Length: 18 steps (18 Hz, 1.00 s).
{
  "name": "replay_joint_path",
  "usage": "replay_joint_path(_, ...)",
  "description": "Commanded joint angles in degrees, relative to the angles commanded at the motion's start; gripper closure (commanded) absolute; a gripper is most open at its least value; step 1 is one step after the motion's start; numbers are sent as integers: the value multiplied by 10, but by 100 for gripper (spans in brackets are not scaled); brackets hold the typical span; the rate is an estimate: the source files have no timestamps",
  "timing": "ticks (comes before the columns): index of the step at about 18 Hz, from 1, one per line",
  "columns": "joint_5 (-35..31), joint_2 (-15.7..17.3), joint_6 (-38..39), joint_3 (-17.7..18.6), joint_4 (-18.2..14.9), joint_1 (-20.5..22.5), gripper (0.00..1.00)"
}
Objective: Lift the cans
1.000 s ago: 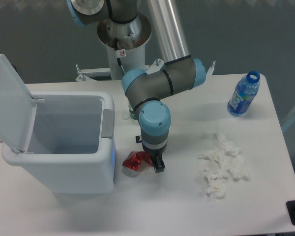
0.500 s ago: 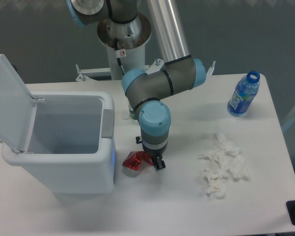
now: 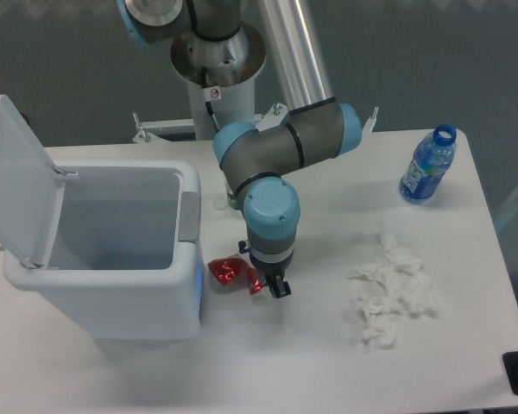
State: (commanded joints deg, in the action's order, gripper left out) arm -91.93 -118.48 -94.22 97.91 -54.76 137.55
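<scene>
With its fingertips in view, the tool (image 3: 266, 282) seems empty, right beside the crushed red can (image 3: 230, 274).

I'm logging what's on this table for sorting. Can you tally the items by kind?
Crushed red can: 1
Blue-labelled plastic bottle: 1
White bin with open lid: 1
Crumpled white tissue pile: 1
Greenish glass jar: 1
Total: 5 items, not counting the gripper, which sits right beside the can.
</scene>
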Motion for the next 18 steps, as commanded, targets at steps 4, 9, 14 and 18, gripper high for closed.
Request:
replay_joint_path(4,0,0,4,-2,0,0,48)
replay_joint_path(9,4,2,-6,-25,1,1,33)
replay_joint_path(14,4,8,-8,-54,2,5,1)
replay_joint_path(18,-3,15,30,-63,-1,13,0)
